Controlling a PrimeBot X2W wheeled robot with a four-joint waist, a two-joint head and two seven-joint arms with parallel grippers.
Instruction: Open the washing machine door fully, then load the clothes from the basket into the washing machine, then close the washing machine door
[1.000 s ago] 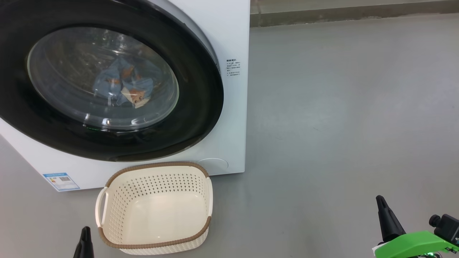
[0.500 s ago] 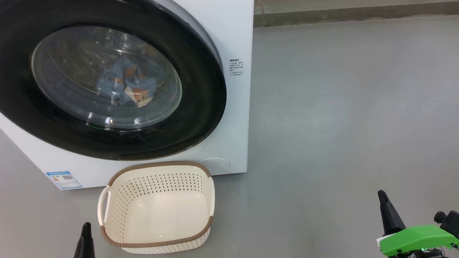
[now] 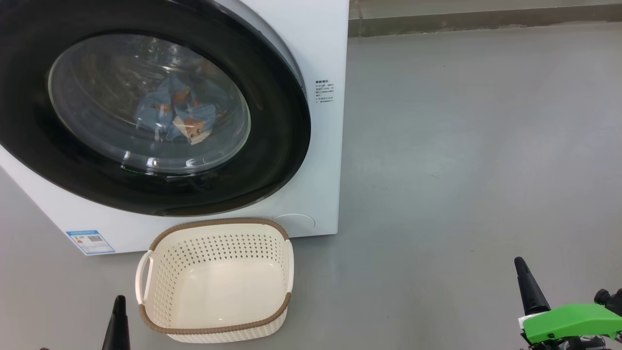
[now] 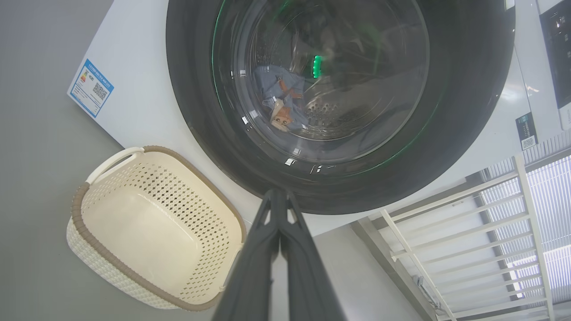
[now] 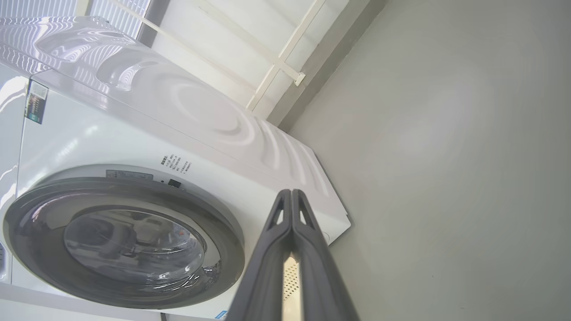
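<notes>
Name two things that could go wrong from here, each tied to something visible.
1. The door looks shut, but no latch can be seen; it might swing open.
2. The basket stands empty just before the machine, close to the left gripper; a move forward could knock it.

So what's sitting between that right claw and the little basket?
Just bare grey floor: in the head view, nothing lies between the right gripper and the basket.

There's the left gripper (image 4: 279,192), two long matte charcoal fingers, tapering, a small triangular cut-out near each tip; the right gripper (image 5: 291,192) has the same slim dark build, backed by a bright green plastic shell (image 3: 568,322) and a round black knob (image 3: 607,297)
</notes>
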